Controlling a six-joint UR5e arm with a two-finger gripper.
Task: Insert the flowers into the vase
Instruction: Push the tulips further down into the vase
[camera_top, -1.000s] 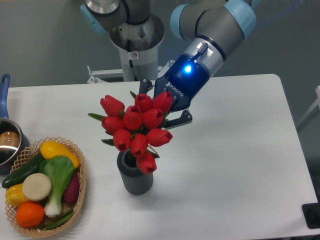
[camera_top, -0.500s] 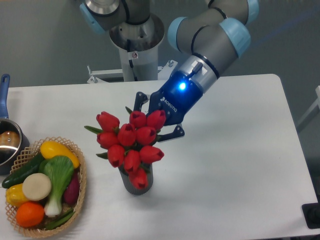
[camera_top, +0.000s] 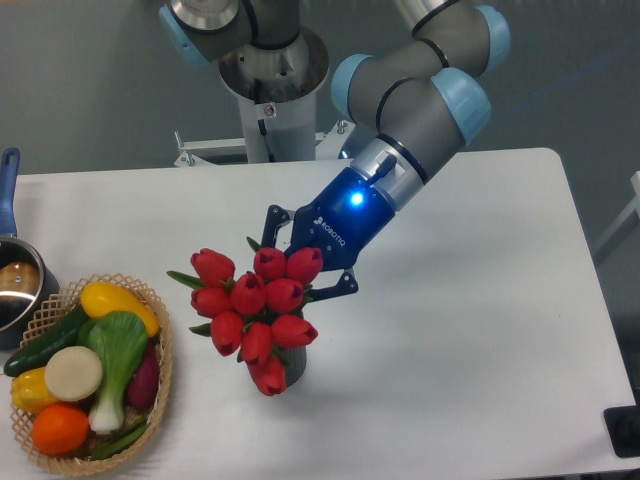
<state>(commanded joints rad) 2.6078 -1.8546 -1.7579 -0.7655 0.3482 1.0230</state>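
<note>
You see the gripper, fingers still holding the red tulips, has lowered them over the grey vase, but they still have a good way to go down.

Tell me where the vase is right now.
The vase stands near the middle of the white table, right of the wicker basket, mostly hidden behind the flowers that the tool holds over it.

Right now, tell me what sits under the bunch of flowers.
Under the flowers only a sliver of the dark vase shows, standing on the white table. The buds cover its mouth, so whether the stems are inside cannot be seen.
</note>
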